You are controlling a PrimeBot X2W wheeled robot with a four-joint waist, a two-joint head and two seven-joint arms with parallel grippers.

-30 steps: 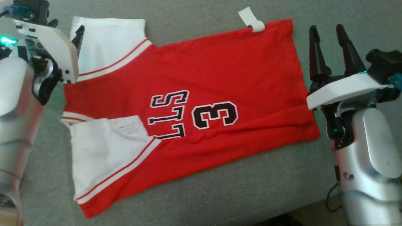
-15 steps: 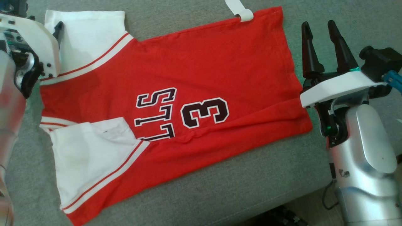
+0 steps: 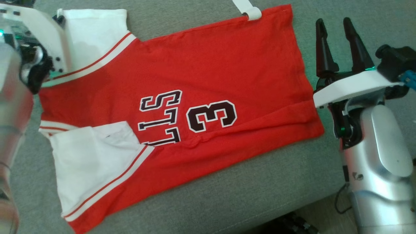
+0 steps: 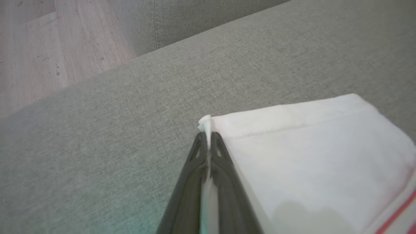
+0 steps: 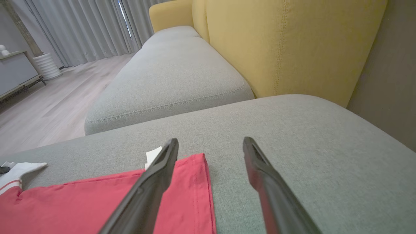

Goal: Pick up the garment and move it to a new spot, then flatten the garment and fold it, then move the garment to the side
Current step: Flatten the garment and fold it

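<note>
Garment [image 3: 211, 65], a red jersey with white sleeves and a dark "3" [image 3: 211, 116] on it, lies spread flat on the grey sofa cushion [image 3: 227, 195], collar end toward the robot's left and hem toward its right. The lower sleeve [image 3: 94, 162] is folded in over the red body. The left gripper [image 3: 58, 19] sits at the outer corner of the upper sleeve [image 3: 94, 26]. The left wrist view shows what the head view hides behind the white wrist cover: the left gripper [image 4: 208, 136] has its jaws pressed together on the sleeve's [image 4: 308, 156] hem corner, a small tuft of white cloth poking out past the tips. The right gripper [image 3: 333, 21] is just beside the hem edge, jaws spread apart and holding nothing. In the right wrist view the right gripper [image 5: 210, 141] frames the red hem corner [image 5: 182, 195] and bare cushion; whether a finger touches the cloth cannot be told. That view also shows a white tag [image 5: 152, 156] at the hem, a yellow backrest [image 5: 276, 42], curtains [image 5: 81, 26] and wooden floor [image 5: 48, 107].
</note>
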